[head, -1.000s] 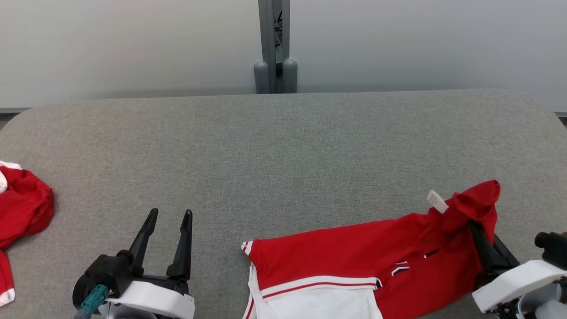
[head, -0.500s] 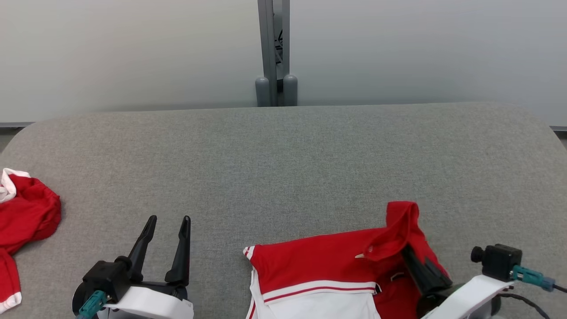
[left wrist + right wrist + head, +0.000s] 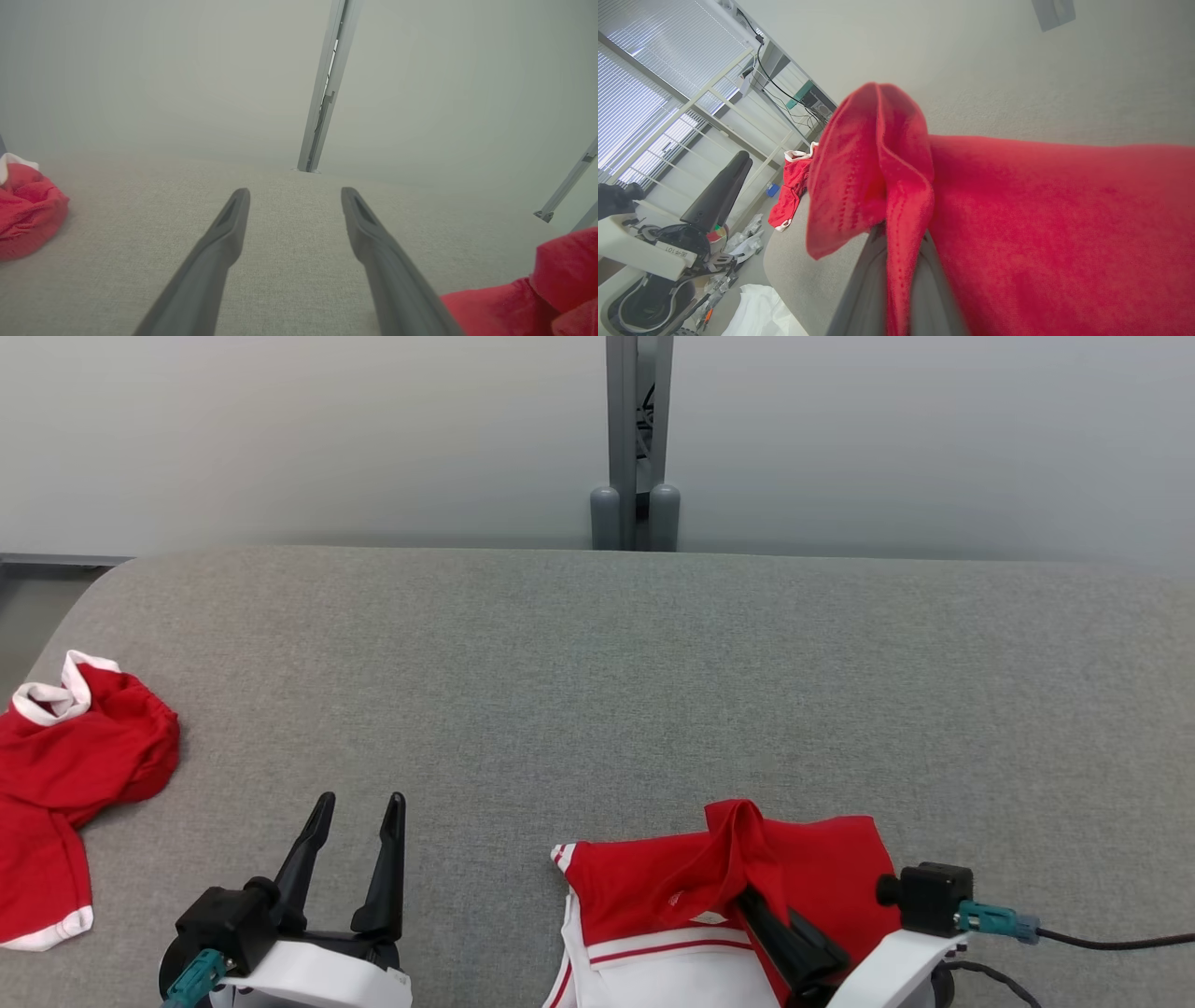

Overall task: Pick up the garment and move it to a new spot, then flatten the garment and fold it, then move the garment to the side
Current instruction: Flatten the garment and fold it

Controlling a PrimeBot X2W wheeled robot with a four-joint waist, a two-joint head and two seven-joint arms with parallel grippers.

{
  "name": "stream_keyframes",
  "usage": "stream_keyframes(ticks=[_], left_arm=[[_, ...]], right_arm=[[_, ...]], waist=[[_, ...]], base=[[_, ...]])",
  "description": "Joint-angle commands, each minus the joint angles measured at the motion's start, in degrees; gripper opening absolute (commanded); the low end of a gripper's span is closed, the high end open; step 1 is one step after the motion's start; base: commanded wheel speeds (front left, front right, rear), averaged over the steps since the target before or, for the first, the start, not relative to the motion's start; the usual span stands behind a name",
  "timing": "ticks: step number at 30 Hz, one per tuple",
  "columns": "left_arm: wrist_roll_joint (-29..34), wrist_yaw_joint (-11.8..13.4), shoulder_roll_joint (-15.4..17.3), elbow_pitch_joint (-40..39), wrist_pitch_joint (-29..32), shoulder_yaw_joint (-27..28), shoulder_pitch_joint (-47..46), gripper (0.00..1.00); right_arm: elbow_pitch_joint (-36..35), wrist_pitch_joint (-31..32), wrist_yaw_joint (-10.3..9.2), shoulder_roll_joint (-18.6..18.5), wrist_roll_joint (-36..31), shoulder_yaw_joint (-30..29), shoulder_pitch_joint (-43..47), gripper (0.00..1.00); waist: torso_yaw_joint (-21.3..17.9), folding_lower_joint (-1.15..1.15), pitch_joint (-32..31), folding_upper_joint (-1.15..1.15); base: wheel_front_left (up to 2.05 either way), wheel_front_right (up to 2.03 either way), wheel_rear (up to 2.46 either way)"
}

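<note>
- Near the front edge of the grey surface (image 3: pixel 597 691), a little right of the middle: the red garment (image 3: pixel 822 868), with a white panel and a thin red stripe on the part closest to the robot.
- Pinching a fold of this garment: the right gripper (image 3: pixel 752 901), its dark fingers pressed together, the tips hidden under the cloth.
- In the right wrist view, red cloth squeezed between the two fingers and standing up above them as a pointed flap, with the rest spreading to the right.
- In the head view, that flap raised above the flatter part of the garment and leaning toward the left, the rest lying on the surface.
- At the lower left, over bare surface: the left gripper (image 3: pixel 359 800), fingers spread wide, with grey cloth of the surface seen between them, pointing away from the robot.
- Apart from the garment, with a strip of bare surface between; a red corner of it at the lower right of the left wrist view.
- At the far left of the surface: a second red garment (image 3: pixel 84 747), crumpled, with white trim at the top and at the bottom hem.
- Behind the surface, a pale wall and an upright grey post (image 3: pixel 637 429).
- From the teal connector on the right wrist, a black cable (image 3: pixel 1111 941) running off to the right.
</note>
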Motion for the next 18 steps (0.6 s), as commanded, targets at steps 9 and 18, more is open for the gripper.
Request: stream_keyframes(ticks=[9,18], left_arm=[[-0.85,-0.07,0.20,0.57,-0.26,-0.81,-0.73,1.00],[-1.70,-0.07,0.21,1.31,-0.26,-0.80,-0.86,1.00]], right_arm=[[5.96,0.25,0.02,3.13,-0.26,4.21,-3.75,0.00],[15.32,-1.03,0.02,8.28,-0.85,5.94,-5.89,1.00]], waist=[[3.45,0.00,0.83,0.00],[6.14,0.00,1.56,0.00]], base=[[0.00,0.00,0.00],[0.00,0.00,0.00]])
